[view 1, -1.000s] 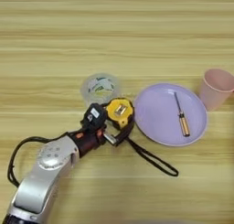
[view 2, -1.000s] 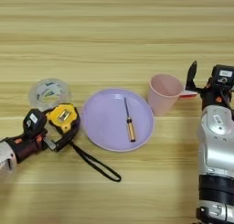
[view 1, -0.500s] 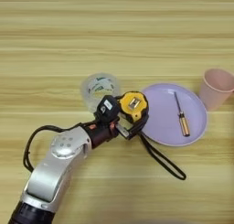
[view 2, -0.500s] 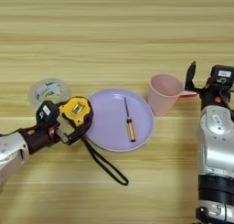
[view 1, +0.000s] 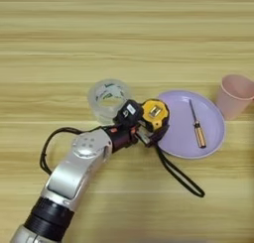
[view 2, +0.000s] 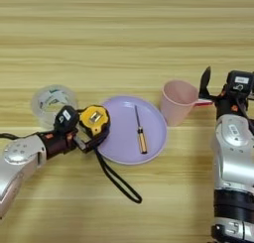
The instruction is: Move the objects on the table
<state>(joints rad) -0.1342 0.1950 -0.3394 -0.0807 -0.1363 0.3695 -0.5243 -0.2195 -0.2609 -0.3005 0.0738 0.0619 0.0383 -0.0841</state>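
Left eye view, left gripper point(view 1: 140, 129) fingers clamped on tape measure point(view 1: 154, 115), at purple plate point(view 1: 211, 145) rim

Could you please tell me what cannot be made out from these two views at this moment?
- Whether the tape measure rests on the plate rim or hangs above it: no side view.
- Left tool fingers: partly covered by the tape measure in both views.
- Right tool: outside the left eye view.
- Label inside the tape roll: too small.
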